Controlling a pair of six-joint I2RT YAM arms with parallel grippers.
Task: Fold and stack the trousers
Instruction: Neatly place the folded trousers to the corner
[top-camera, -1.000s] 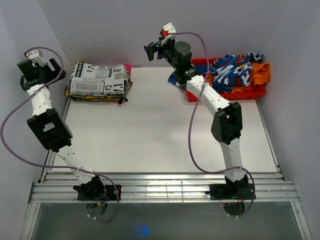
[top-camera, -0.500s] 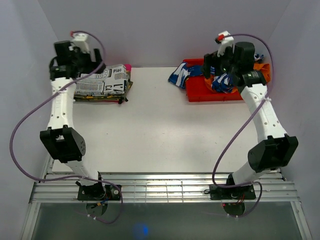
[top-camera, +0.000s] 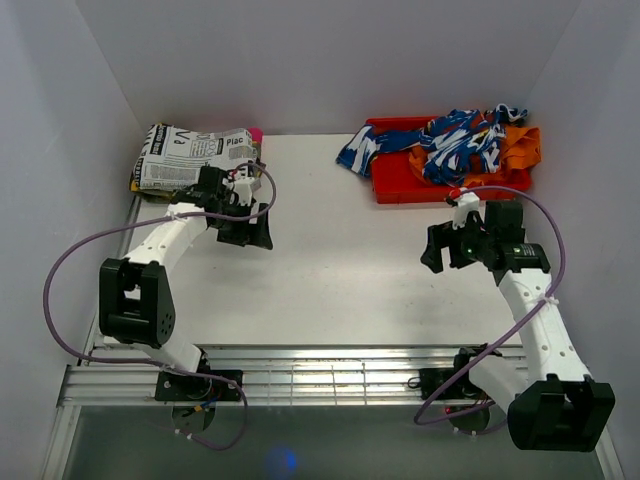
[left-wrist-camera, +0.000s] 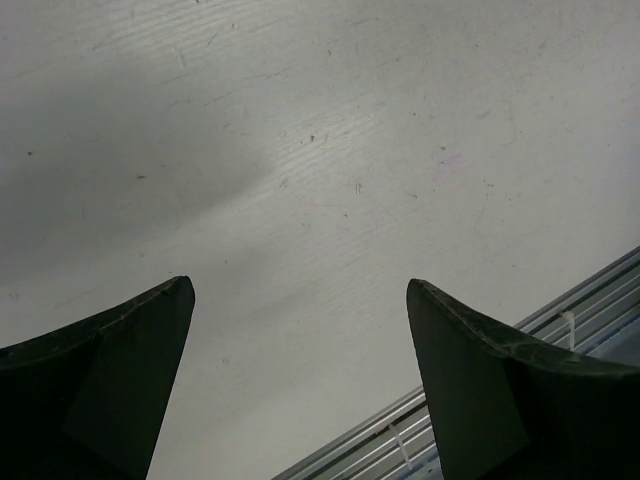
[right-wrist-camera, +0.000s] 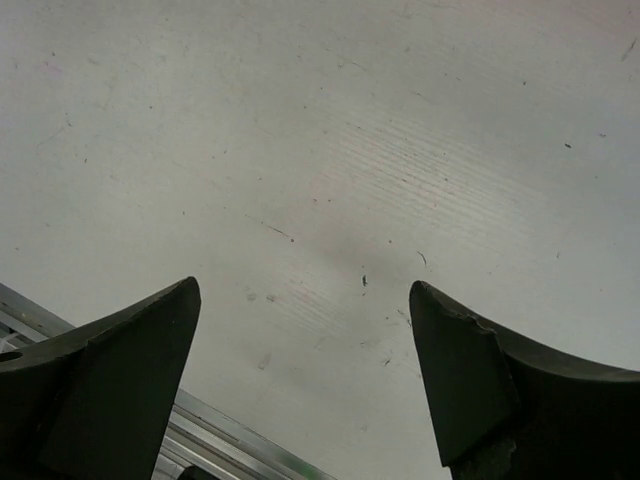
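Note:
The newspaper-print trousers (top-camera: 188, 158) lie folded on top of a small stack of garments at the table's far left corner. My left gripper (top-camera: 248, 234) hangs over the bare table just right of and nearer than that stack; in its wrist view (left-wrist-camera: 300, 300) the jaws are wide apart with only tabletop between them. My right gripper (top-camera: 437, 250) is over the bare table on the right, nearer than the red bin; in its wrist view (right-wrist-camera: 305, 300) the jaws are wide apart and empty.
A red bin (top-camera: 400, 180) at the far right holds a blue-and-white patterned garment (top-camera: 452, 142) and orange cloth (top-camera: 520, 145); part of the blue-and-white garment hangs over the bin's left rim. Metal rails (top-camera: 330, 375) run along the near edge.
Both arms came down from the far corners toward the middle: the left from above the stack, the right from above the red bin. The trousers have not moved.

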